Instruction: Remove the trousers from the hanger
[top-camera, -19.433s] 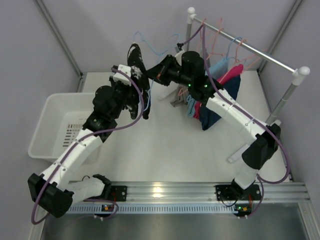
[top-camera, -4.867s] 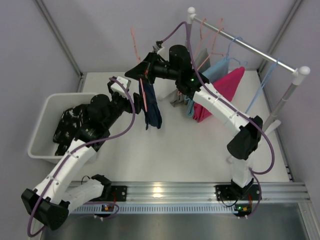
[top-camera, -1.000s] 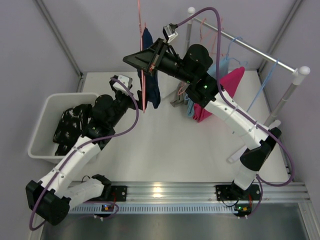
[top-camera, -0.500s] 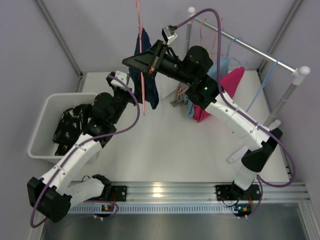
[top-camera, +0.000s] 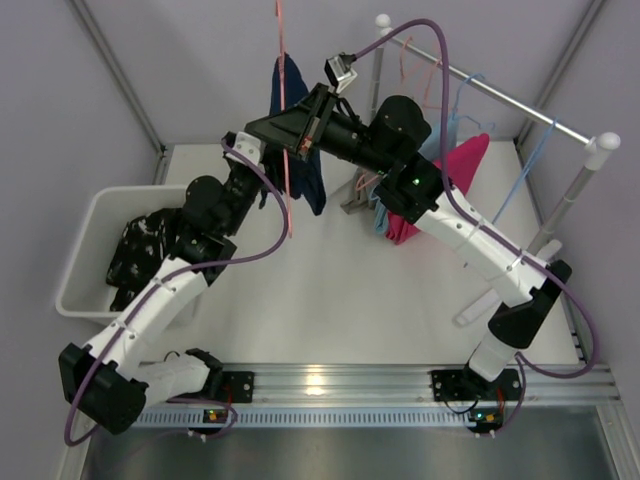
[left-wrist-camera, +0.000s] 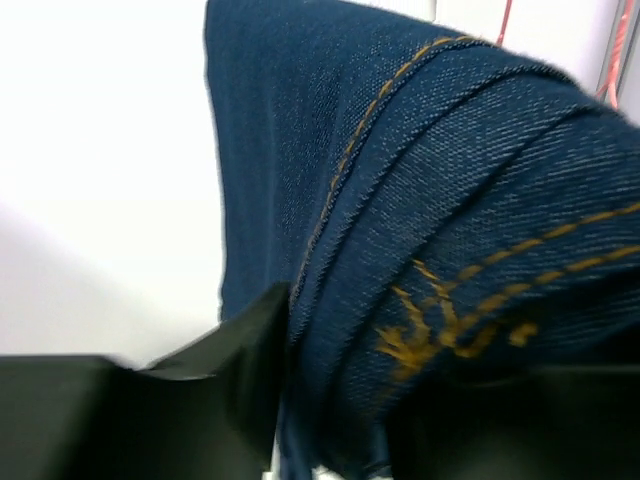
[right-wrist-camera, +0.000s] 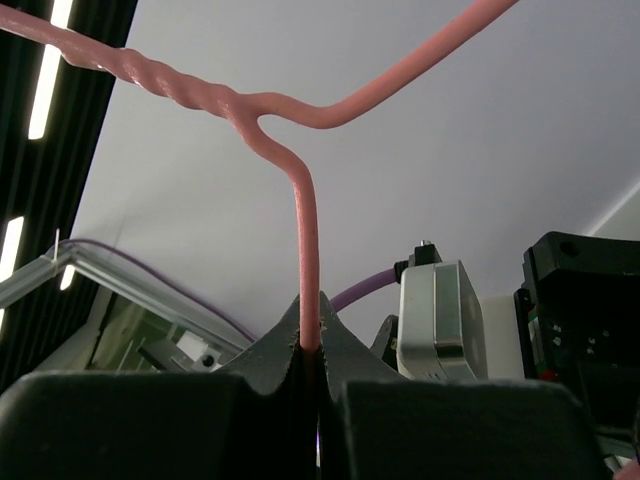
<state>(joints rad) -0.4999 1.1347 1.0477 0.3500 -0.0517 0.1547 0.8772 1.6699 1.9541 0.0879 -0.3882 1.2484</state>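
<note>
– Top external view first. State the container and its contents.

– One white bin (top-camera: 135, 190) stands on the table (top-camera: 330, 300) at the left side. It holds the black speckled trousers (top-camera: 140, 255), bunched in a heap against its right wall. A strip of the bin's floor on the left shows bare white.

– Location of the other two pairs?

– Both are outside the bin. The navy trousers (top-camera: 308, 175) hang over a pink wire hanger (top-camera: 279, 40) held up above the back of the table, near the bin's far right corner. The magenta trousers (top-camera: 462, 160) hang below the rack rail (top-camera: 500, 95) on the right, well apart from the bin.

– Right pincer, condition?

– Right wrist view: the right pincer (right-wrist-camera: 310, 345) is closed tight on the hanger's stem, just below the point where the wire forks and twists. The stem rises upright out of the closed jaws.

– Left pincer?

– It is up at the navy trousers. In the left wrist view, blue denim with tan stitching fills most of the frame. The left pincer (left-wrist-camera: 400, 400) stands partly closed, with a fold of that cloth between its dark fingers (left-wrist-camera: 250, 340). The left finger touches the fabric. Whether the jaws actually pinch the cloth, I cannot tell.
</note>
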